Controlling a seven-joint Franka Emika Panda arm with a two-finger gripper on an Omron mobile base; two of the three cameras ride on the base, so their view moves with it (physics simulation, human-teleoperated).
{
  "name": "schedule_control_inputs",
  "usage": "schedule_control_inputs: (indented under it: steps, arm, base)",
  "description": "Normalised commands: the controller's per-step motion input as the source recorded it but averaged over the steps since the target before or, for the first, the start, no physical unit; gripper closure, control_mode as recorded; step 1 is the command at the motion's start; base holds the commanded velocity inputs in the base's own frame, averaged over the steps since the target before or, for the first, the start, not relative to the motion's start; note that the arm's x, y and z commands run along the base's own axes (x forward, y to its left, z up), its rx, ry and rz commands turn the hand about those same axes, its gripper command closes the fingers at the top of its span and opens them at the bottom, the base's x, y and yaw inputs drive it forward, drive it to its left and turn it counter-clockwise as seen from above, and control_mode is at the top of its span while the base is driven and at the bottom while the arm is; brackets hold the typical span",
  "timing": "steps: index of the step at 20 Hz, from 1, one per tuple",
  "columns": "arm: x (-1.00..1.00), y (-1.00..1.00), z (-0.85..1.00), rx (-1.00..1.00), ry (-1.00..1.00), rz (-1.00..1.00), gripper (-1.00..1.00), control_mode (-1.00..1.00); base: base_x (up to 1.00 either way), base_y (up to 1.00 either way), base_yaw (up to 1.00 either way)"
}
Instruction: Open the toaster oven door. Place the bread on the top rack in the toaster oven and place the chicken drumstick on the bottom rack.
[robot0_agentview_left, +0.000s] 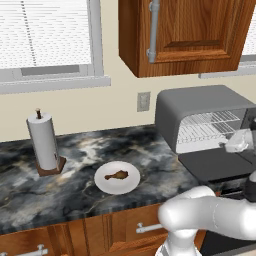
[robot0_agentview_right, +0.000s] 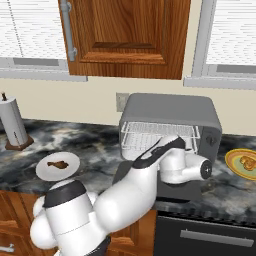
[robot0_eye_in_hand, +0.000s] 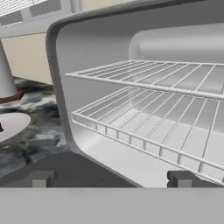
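My gripper stands with its jaws spread wide and nothing between them, just in front of the toaster oven, whose door lies folded down flat on the counter beneath my hand. Two white wire racks sit inside: the top rack and the bottom rack, both bare, directly ahead of my fingertips. One chicken drumstick lies on one white plate, well apart from my gripper, to the left of the oven. One piece of bread rests on one yellow plate to the right of the oven, near its control side. One paper towel roll stands upright at the far left of the counter. The right base view gives the bread and its yellow plate, which lie beyond the frame of the left base view; the hand view gives the rack wires and pale interior close up, with the rim of the white plate at its left edge.
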Motion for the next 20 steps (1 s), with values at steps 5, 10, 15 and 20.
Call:
schedule_control_inputs:
  steps: [5, 10, 15, 20]
  arm:
    - [0.42, 0.00, -0.18, 0.15, 0.00, 0.00, -1.00, -1.00]
    - [0.22, -0.02, -0.21, 0.02, -0.05, -0.03, -1.00, -1.00]
    - [0.20, 0.01, -0.12, -0.03, -0.11, -0.11, -1.00, -1.00]
    - [0.30, 0.07, -0.02, -0.03, -0.03, -0.19, -1.00, -1.00]
  base:
    - [0.00, 0.00, 0.00]
    - [0.00, 0.00, 0.00]
    - [0.00, 0.00, 0.00]
    - [0.00, 0.00, 0.00]
